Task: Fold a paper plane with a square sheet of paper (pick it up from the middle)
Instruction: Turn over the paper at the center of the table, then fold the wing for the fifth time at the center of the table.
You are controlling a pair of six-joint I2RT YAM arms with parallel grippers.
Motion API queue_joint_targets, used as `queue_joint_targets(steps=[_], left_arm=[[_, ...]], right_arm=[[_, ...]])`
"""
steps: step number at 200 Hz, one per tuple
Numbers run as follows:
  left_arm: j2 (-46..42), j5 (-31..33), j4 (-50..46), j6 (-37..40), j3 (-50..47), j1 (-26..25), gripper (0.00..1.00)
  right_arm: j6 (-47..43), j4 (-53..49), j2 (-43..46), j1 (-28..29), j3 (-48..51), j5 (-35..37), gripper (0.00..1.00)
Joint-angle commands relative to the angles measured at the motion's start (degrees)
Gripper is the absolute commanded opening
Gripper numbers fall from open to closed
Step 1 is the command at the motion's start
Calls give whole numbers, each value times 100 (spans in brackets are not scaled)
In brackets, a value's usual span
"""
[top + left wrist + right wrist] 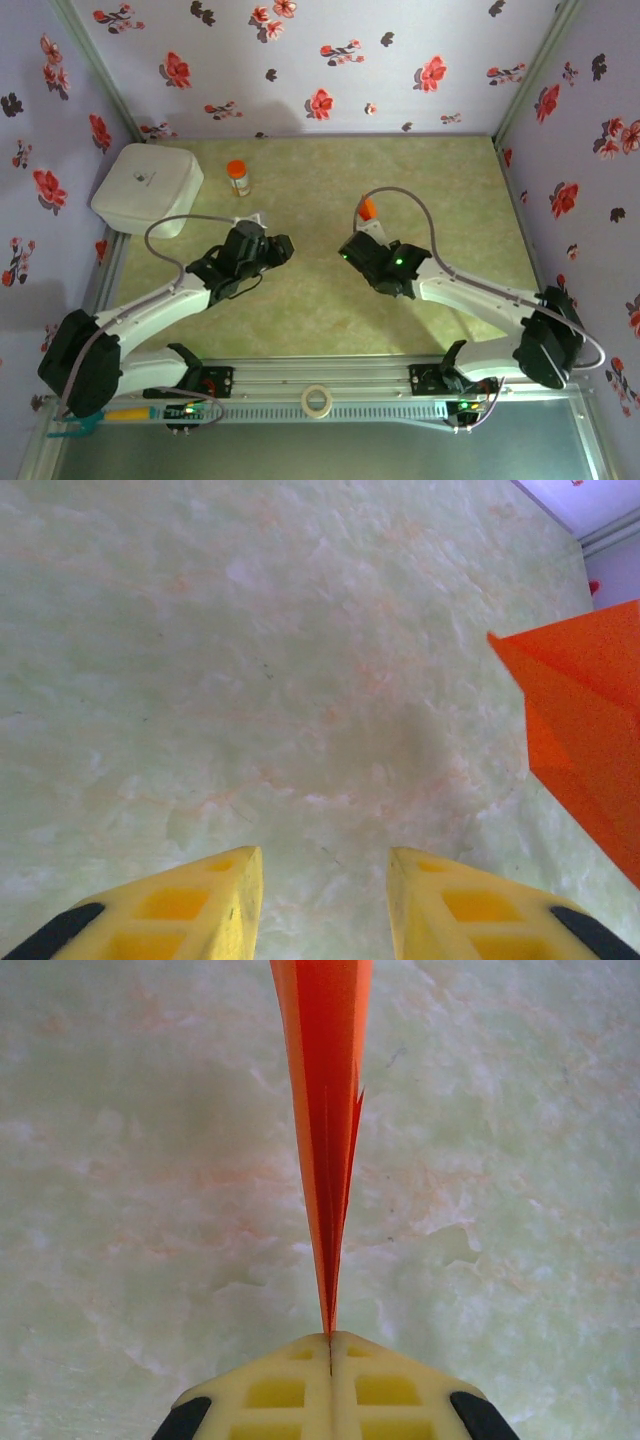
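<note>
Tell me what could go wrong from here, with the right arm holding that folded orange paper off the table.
1. The right gripper is shut on just the narrow end of the folded orange paper. A sheet this thin could slip or swing in that pinch.
2. The paper's layers look slightly splayed along one edge, so the folds may spring open.
3. The left gripper is open and apart from the paper. Closing in from the side could crumple the free end.

two claws (322,865) (330,1338), one folded orange paper (322,1080), one orange-capped bottle (238,178), one white box (148,188), one tape roll (317,401)
</note>
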State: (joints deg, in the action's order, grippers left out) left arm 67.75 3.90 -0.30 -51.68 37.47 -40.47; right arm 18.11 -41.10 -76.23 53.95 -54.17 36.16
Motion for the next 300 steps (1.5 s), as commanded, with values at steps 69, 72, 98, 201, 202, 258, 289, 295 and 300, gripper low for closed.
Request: queue_joint_targets(steps=[69, 72, 98, 201, 202, 258, 289, 295, 300], left_arm=[[-679, 639, -374, -183, -353, 174, 40], [-683, 638, -382, -180, -361, 175, 40], [-668, 620, -406, -211, -367, 197, 40], [-315, 208, -307, -124, -206, 199, 39], [-306, 195, -302, -123, -206, 202, 39], [239, -419, -24, -93, -18, 206, 35], [447, -665, 42, -79, 81, 205, 33], [472, -698, 68, -79, 86, 202, 32], [489, -715, 86, -87, 82, 204, 32]], right_arm=[[-653, -63, -1387, 678, -360, -1221, 8], [-632, -64, -1411, 678, -384, -1299, 9], [-512, -35, -1533, 676, -460, -1659, 15], [830, 2188, -147, -1053, 837, -4903, 31], [854, 2222, -147, -1080, 864, -4932, 31], [1665, 3293, -774, -1898, 1223, -6074, 15], [1947, 3050, -1268, -1950, 1137, -5989, 14], [2005, 3070, -1360, -1950, 1152, -6016, 13], [2066, 3125, -1406, -1950, 1182, -6045, 12]])
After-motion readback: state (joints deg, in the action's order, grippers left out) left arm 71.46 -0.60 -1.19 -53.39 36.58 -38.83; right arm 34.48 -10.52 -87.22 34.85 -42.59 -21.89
